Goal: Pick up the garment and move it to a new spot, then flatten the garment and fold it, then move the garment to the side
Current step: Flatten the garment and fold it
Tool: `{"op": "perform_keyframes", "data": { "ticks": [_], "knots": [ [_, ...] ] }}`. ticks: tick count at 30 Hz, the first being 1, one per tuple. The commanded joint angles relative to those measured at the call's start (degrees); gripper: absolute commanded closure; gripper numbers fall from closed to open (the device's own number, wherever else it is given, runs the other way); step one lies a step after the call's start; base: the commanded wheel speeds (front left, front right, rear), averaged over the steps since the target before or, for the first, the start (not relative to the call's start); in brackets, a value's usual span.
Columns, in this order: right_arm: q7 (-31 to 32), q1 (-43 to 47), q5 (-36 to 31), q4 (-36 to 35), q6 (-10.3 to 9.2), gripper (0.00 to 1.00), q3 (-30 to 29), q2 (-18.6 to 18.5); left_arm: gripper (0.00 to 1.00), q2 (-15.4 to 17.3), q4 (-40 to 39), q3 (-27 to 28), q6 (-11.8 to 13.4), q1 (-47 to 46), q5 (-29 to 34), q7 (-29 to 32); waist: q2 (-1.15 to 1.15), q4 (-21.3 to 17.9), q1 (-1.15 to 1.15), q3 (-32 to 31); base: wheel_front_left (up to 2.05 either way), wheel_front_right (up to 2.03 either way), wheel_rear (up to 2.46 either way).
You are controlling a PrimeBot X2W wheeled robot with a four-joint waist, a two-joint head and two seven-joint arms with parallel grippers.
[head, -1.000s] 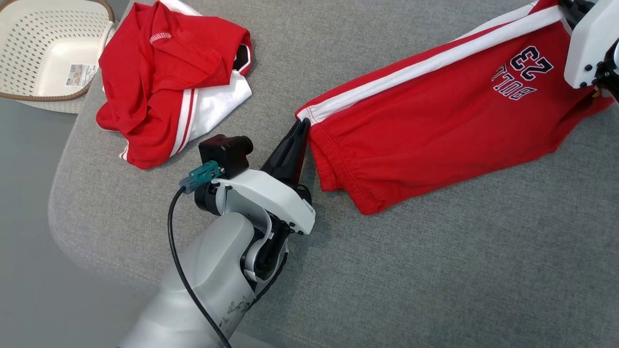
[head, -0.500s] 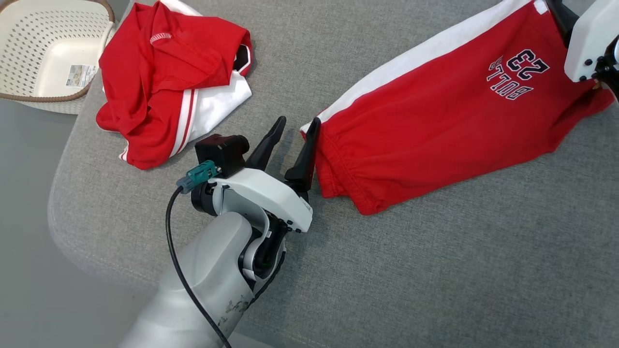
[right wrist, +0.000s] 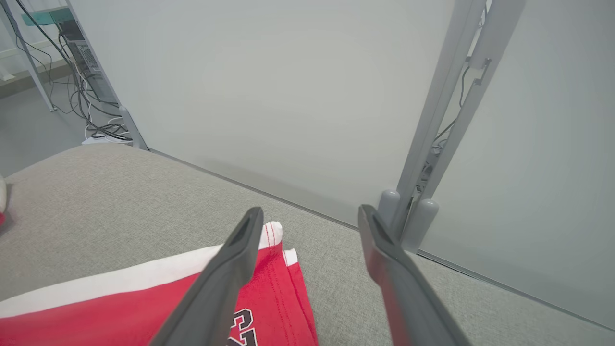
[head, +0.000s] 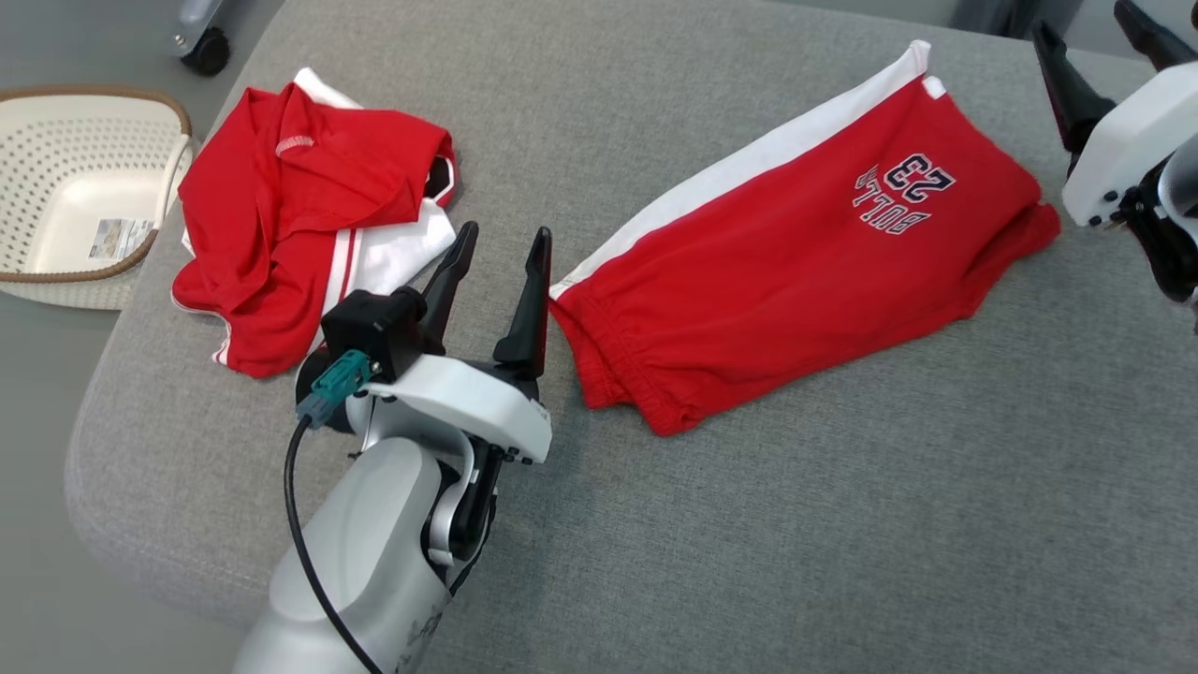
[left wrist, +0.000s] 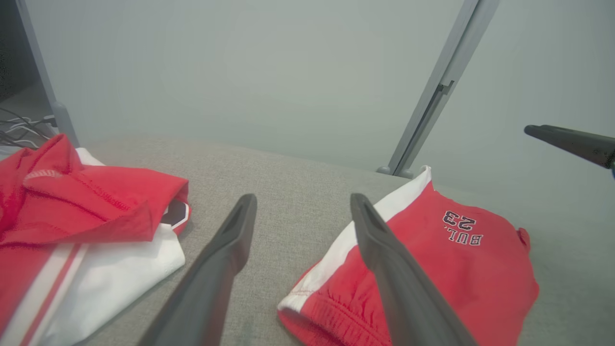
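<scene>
The red shorts (head: 796, 271) lie spread on the grey cushion (head: 842, 524), running diagonally from the elastic waistband near the middle to the leg hem by the cushion's far edge, white side stripe and number print facing up. The left gripper (head: 505, 234) stands with its jaws wide apart and nothing between them, its right finger just beside the white corner of the waistband. The right gripper (head: 1081, 19) is likewise open and empty, raised clear off the hem end. The shorts look laid double, one leg over the other, though whether the lower layer lines up under the top one cannot be made out from here. That is the first risk: a pinch at a corner that takes only the upper layer would peel it off the lower one and spoil the flattening. The left gripper's right finger sits so close to the waistband that a careless sideways move could snag the corner and drag a wrinkle into the cloth. A crumpled red and white garment (head: 299, 253) lies just to the left gripper's other side, between it and the pale basket (head: 112, 92), and a wide reach could catch that instead. Uneven pulling by the two arms would skew the fold.
</scene>
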Motion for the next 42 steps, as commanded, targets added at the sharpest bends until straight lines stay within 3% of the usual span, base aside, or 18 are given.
{"op": "perform_keyframes", "data": {
  "ticks": [1,4,14,27,34,42],
  "knots": [
    [-1.13,2.04,0.72,-0.84,-0.01,0.0,-0.59,-0.35,0.0,0.23,-0.82,1.36,-0.2,1.64,2.11,-0.04,0.0,-2.27,0.0,-2.53,0.0,0.0,0.0],
    [-1.94,5.72,1.42,-2.87,-0.01,0.0,-2.51,-0.76,0.0,0.25,-2.62,4.33,-0.49,5.23,6.3,-0.04,0.0,-4.05,0.0,-4.61,0.0,0.0,0.0],
    [-1.97,22.59,-5.03,-13.16,0.0,0.0,-20.92,-1.69,0.0,0.24,-8.45,11.86,-1.72,17.16,13.12,-0.04,0.0,-8.74,0.0,-10.01,0.0,0.0,0.0],
    [-1.98,48.55,-17.78,-26.58,0.0,0.0,-44.97,6.09,0.0,0.21,-17.21,18.78,-2.2,28.89,17.39,-0.04,0.0,-13.62,0.0,-14.52,0.0,0.0,0.0],
    [-1.98,56.49,-20.54,-29.26,0.0,0.0,-50.51,10.29,0.0,0.25,-19.0,19.17,-1.73,33.24,17.64,-0.04,0.0,-14.78,0.0,-15.89,0.0,0.0,0.0],
    [-1.98,59.15,-22.26,-29.84,0.0,0.0,-52.05,11.87,0.0,0.24,-18.05,18.33,-1.41,34.52,16.81,-0.04,0.0,-14.93,0.0,-16.47,0.0,0.0,0.0]
  ]
}}
